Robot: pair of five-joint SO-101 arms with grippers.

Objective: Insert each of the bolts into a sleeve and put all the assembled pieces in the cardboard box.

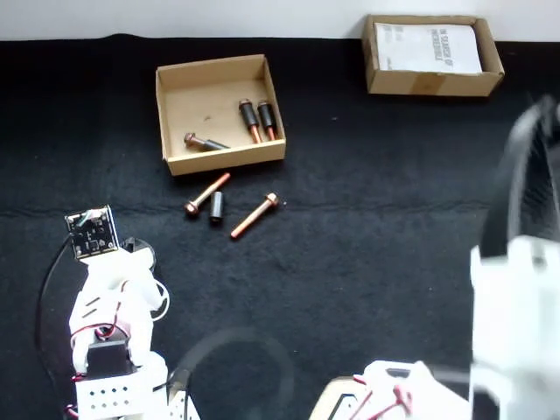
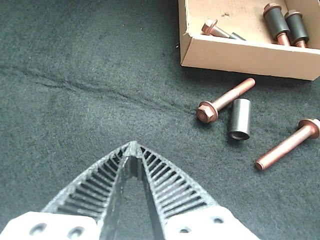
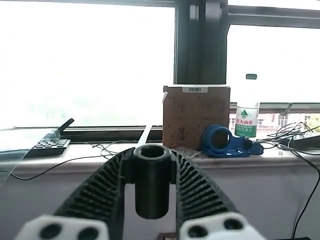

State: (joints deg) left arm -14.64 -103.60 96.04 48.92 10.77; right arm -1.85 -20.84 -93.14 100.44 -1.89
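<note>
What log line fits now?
left gripper shut | right gripper shut on black sleeve | cardboard box: three sleeved bolts | loose: two bolts, grey sleeve

We see a black-clothed table (image 1: 367,262) carrying an open cardboard box (image 1: 229,157) just left of centre, a second box (image 1: 429,84) far right, and, just nearer than the first, a bolt (image 1: 207,193), a sleeve (image 1: 216,206) and another bolt (image 1: 255,216)

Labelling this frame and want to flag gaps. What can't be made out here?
- High view: right arm, blurred and cut by the edge.
- Left wrist view: cardboard box, cut by the top edge.
- Right wrist view: held sleeve, its inside too dark.
</note>
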